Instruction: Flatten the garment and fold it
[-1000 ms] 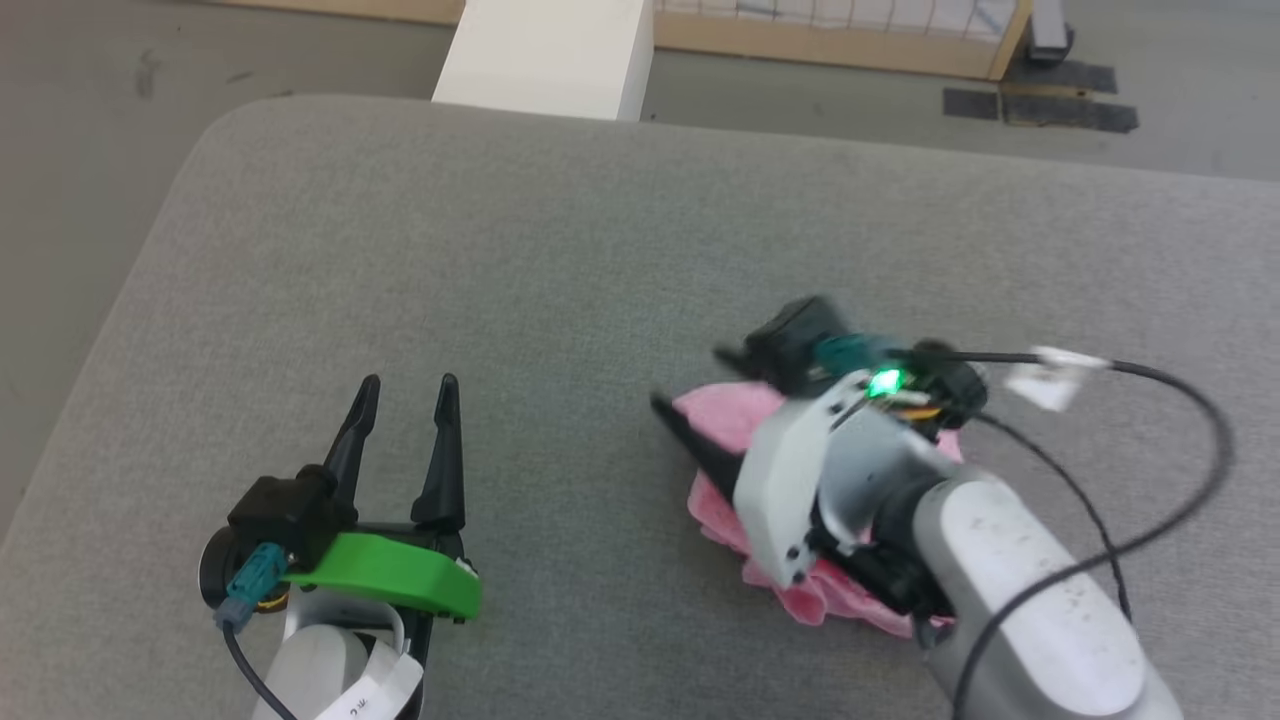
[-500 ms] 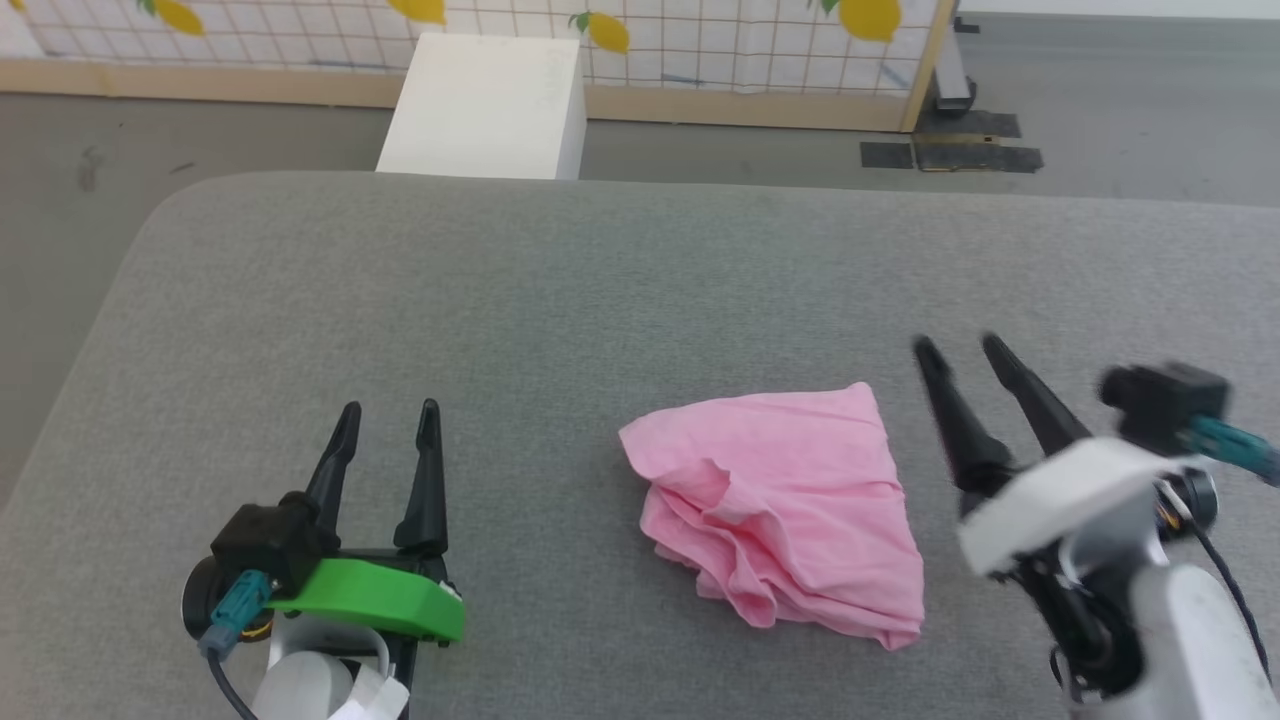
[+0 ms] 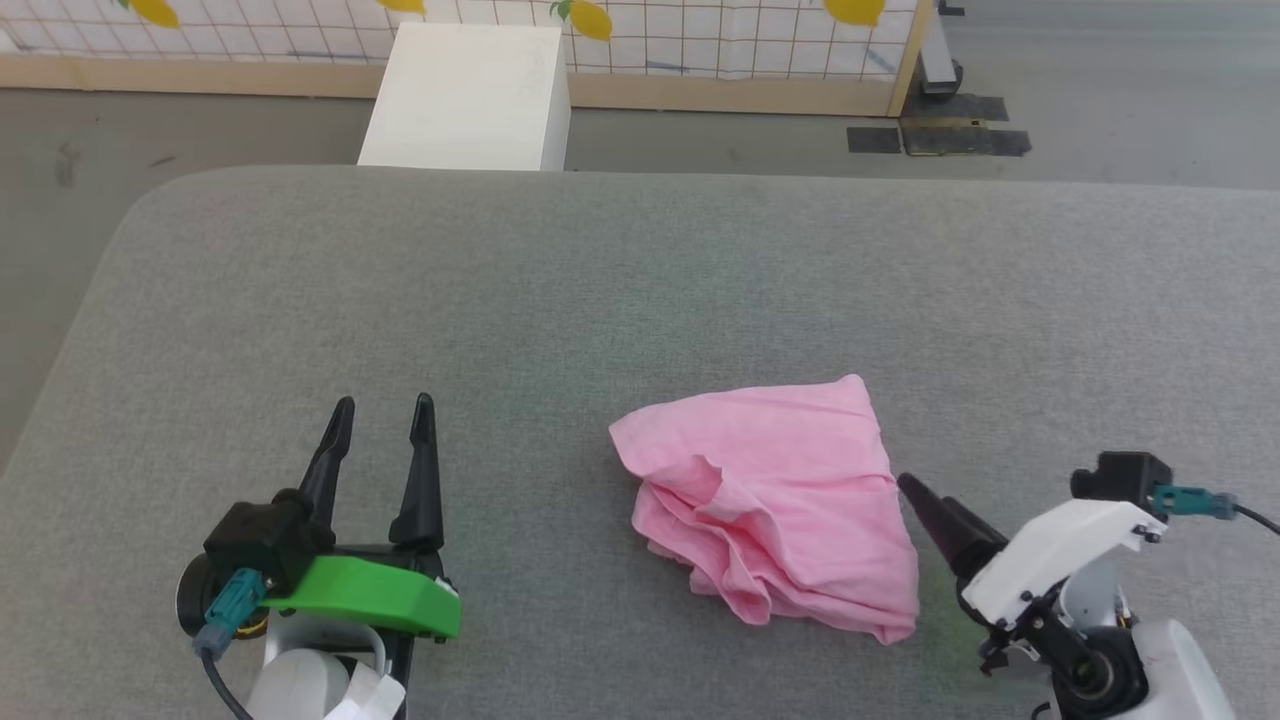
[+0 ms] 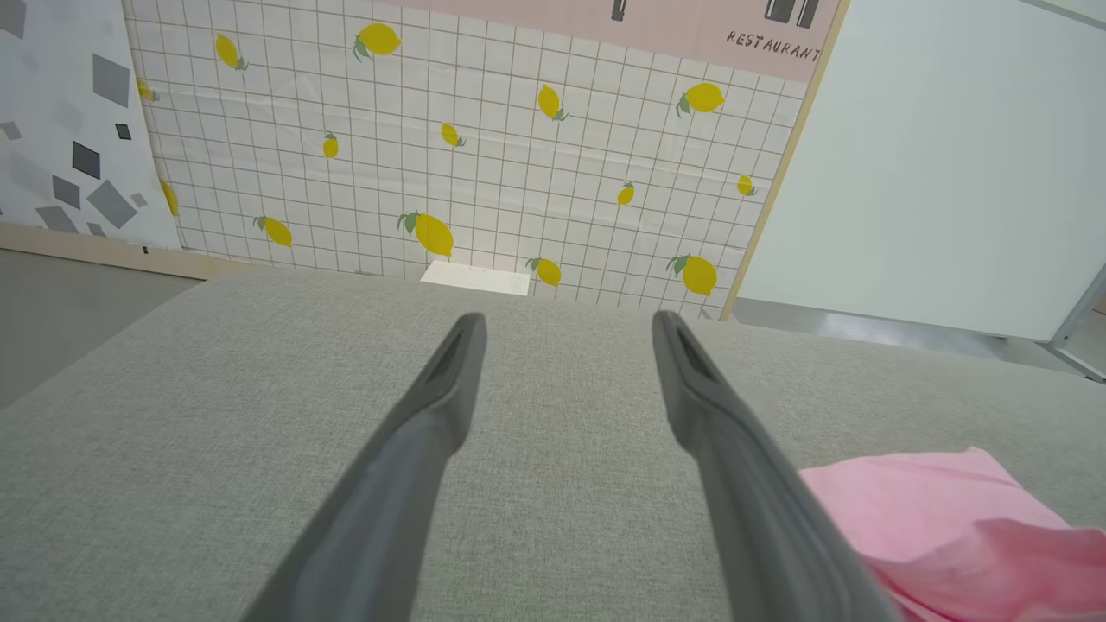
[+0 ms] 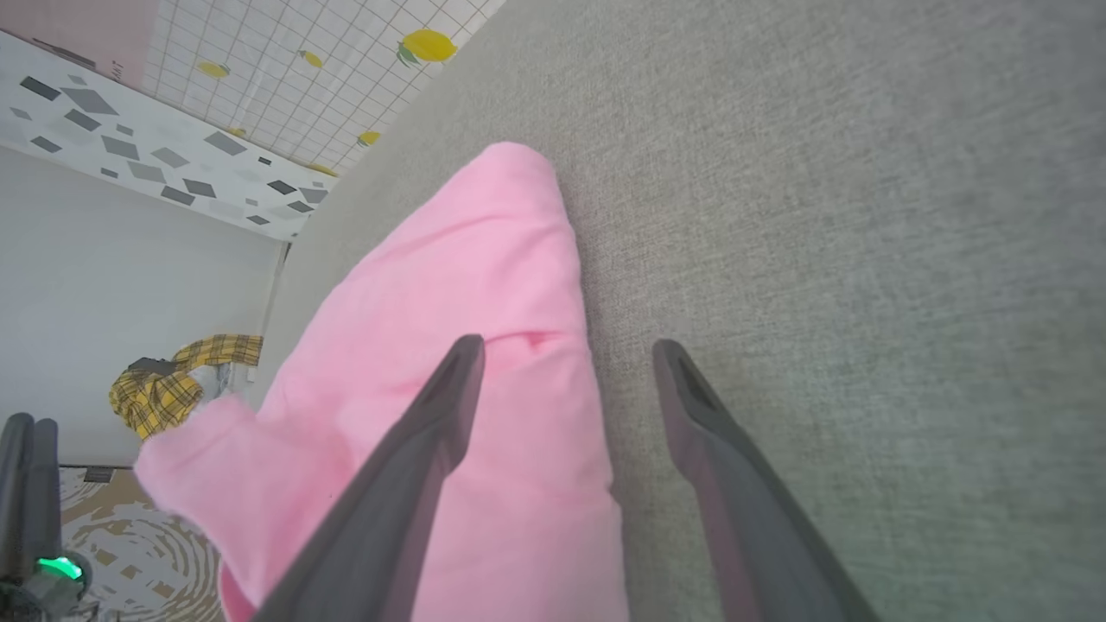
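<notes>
The garment is a light pink cloth lying in a crumpled, roughly triangular heap on the grey padded table, right of centre. My right gripper sits low at the garment's right edge, open and holding nothing. In the right wrist view my right gripper straddles the cloth's edge, its left finger over the garment and its right finger over bare table. My left gripper rests open and empty at the lower left, well clear of the cloth. The left wrist view has my left gripper with the garment at the lower right.
A white box stands on the floor just past the table's far edge. Behind it runs a lemon-patterned panel with a wooden frame. Dark tape patches mark the floor at the back right. A yellow plaid cloth lies far off.
My right arm has drawn off from above the garment to its right side and sunk low. The garment now lies uncovered. The head camera has tilted up. My left gripper has stayed put.
</notes>
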Motion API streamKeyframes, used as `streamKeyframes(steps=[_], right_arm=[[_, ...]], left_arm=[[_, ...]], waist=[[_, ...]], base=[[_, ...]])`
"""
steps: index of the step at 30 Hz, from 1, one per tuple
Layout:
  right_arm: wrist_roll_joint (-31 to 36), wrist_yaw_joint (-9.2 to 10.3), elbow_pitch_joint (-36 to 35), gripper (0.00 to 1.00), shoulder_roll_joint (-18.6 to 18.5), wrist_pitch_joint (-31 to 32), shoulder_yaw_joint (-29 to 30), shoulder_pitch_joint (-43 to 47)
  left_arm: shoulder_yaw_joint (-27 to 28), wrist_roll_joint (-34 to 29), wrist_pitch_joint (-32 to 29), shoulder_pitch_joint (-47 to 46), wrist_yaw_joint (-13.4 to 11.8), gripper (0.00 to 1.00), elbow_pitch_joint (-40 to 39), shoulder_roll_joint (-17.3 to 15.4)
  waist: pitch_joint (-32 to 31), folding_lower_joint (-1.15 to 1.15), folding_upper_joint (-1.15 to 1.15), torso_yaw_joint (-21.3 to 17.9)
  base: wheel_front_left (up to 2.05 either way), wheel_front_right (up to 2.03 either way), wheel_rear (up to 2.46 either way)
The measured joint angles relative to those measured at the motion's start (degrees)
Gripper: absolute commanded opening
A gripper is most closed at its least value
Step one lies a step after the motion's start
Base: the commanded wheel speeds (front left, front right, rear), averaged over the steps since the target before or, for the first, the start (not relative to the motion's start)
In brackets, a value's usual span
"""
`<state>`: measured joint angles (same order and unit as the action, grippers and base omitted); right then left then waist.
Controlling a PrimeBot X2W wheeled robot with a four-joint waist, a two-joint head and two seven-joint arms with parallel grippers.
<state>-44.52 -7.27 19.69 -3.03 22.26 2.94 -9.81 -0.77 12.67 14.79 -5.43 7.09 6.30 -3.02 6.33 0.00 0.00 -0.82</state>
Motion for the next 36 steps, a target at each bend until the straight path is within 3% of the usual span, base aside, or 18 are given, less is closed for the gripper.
streamKeyframes(steps=[6,15,16,17,19,22,27,31,36], right_arm=[[1.9,0.00,6.0,1.00,0.0,5.3,-2.0,-3.9],[4.7,-0.01,7.8,1.00,-0.1,11.5,-7.0,-7.3],[4.7,-0.01,7.8,0.82,-0.1,11.8,-7.5,-7.6],[4.7,-0.01,7.8,0.41,-0.1,12.0,-7.8,-7.8],[5.2,-0.01,7.8,0.00,-0.1,12.0,-9.0,-8.2],[8.6,-0.01,7.4,0.00,-0.1,12.3,-10.5,-8.5],[21.2,-0.01,2.8,0.00,-0.5,12.6,-13.8,-10.2],[28.2,-0.01,-1.8,0.00,-3.7,13.6,-17.8,-13.4],[34.8,-0.02,-4.8,0.00,-10.3,14.0,-22.7,-17.7]], left_arm=[[-0.4,0.0,0.0,-0.2,0.0,1.00,0.0,0.0],[-0.7,0.1,0.0,-0.2,0.0,1.00,0.0,0.0],[-0.7,0.1,0.0,-0.2,0.0,1.00,0.0,0.0],[-0.7,0.1,0.0,-0.2,0.0,1.00,0.0,0.0],[-0.7,0.1,0.0,-0.3,0.0,1.00,0.1,0.0],[-0.7,0.1,0.0,-0.3,0.0,1.00,0.1,0.0],[0.2,0.1,0.0,-0.2,-0.1,1.00,-0.4,0.0],[0.6,-0.2,0.0,-0.2,-0.1,1.00,-1.3,0.0],[0.3,-0.9,0.0,-1.0,-0.1,1.00,-2.2,0.0]], waist=[[0.9,0.00,0.00,1.2],[1.7,0.00,0.00,2.7],[1.7,0.00,0.00,2.8],[1.7,0.00,0.00,2.9],[1.8,0.00,0.00,2.9],[1.8,0.00,0.00,2.8],[2.1,0.00,0.00,1.4],[2.6,0.00,0.00,-0.9],[3.6,0.00,0.00,-4.9]], base=[[0.00,0.00,0.00],[0.00,0.00,0.00],[0.00,0.00,0.00],[0.00,0.00,0.00],[0.00,0.00,0.00],[0.00,0.00,0.00],[0.00,0.00,0.00],[0.00,0.00,0.00],[0.00,0.00,0.00]])
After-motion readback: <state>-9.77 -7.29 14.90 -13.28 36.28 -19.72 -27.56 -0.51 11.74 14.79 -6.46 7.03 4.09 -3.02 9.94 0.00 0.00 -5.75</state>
